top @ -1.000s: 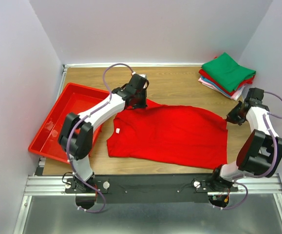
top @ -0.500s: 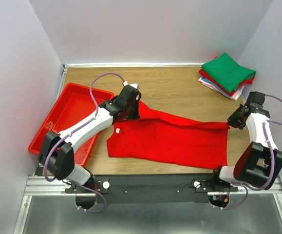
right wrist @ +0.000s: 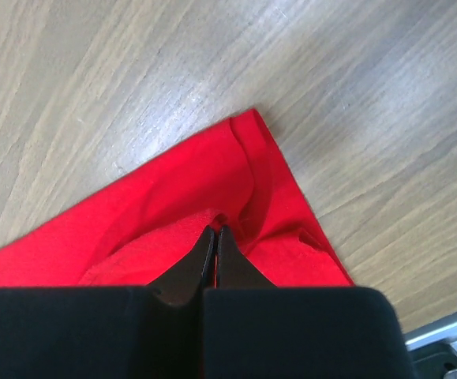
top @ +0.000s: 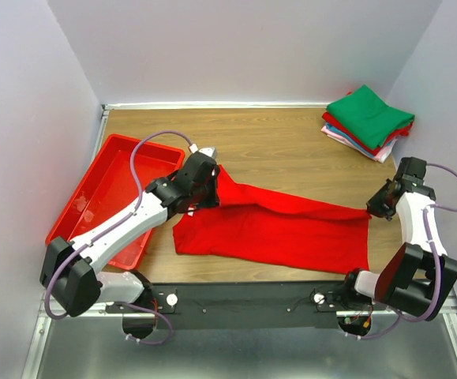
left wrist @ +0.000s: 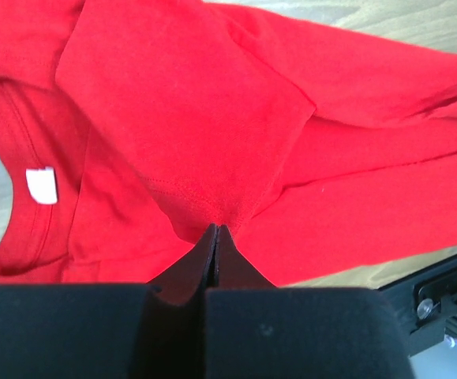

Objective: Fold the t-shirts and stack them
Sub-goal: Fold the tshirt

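A bright red t-shirt (top: pixel 275 233) lies across the near middle of the wooden table, its far edge lifted and drawn toward the near side. My left gripper (top: pixel 215 183) is shut on the shirt's far left sleeve edge (left wrist: pixel 212 209); a white neck tag (left wrist: pixel 42 185) shows at the collar. My right gripper (top: pixel 372 207) is shut on the far right hem corner (right wrist: pixel 220 221). A stack of folded t-shirts (top: pixel 368 120), green on top with red, blue and pink below, sits at the far right corner.
A red plastic tray (top: pixel 102 193) stands at the left of the table, under the left arm. White walls close in on the left, back and right. The black rail (top: pixel 244 298) with the arm bases runs along the near edge.
Both grippers have pulled the shirt's far edge toward the near side, so the spread shirt now looks narrower. The left arm has drawn back toward the near left.
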### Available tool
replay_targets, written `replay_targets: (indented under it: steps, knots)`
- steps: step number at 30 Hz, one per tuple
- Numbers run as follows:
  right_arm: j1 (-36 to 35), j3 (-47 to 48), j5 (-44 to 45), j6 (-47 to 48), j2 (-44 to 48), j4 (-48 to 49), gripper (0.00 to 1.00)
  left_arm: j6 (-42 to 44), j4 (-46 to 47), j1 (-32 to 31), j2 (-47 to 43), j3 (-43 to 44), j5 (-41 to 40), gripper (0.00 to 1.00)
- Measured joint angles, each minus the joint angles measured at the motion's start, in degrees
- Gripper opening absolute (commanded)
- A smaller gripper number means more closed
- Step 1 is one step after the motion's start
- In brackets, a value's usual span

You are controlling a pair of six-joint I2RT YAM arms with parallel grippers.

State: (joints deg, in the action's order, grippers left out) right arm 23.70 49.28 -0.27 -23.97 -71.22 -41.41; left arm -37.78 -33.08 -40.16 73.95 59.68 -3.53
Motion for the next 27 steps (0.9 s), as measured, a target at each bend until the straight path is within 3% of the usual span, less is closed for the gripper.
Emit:
replay_targets:
  steps: [8,12,15,18,23,27]
  knots:
    - [0.0,0.0,1.4,-0.5,1.0,-2.0,0.01,-1.2,-1.4,-0.6,-4.1,-3.0,0.1,0.00]
    - [0.0,0.0,2.3,-0.6,1.4,-2.8,0.02,-1.5,-2.3,-1.3,-5.5,-4.6,0.8,0.26]
    - [0.0,0.0,3.1,-1.0,3.0,-4.0,0.10,-2.3,-3.3,-2.2,-7.1,-6.1,2.5,0.38]
    - [0.0,0.3,4.2,-2.2,6.3,-6.4,0.37,-3.6,-4.8,-2.7,-10.8,-7.1,4.7,0.49]
    - [0.0,2.1,6.0,-4.3,9.7,-9.9,0.42,-4.1,-5.2,-2.7,-11.4,-4.8,5.6,0.53]
    - [0.0,2.3,7.4,-6.3,11.7,-10.8,0.47,-0.9,-4.5,-2.2,-1.0,3.7,5.6,0.55]
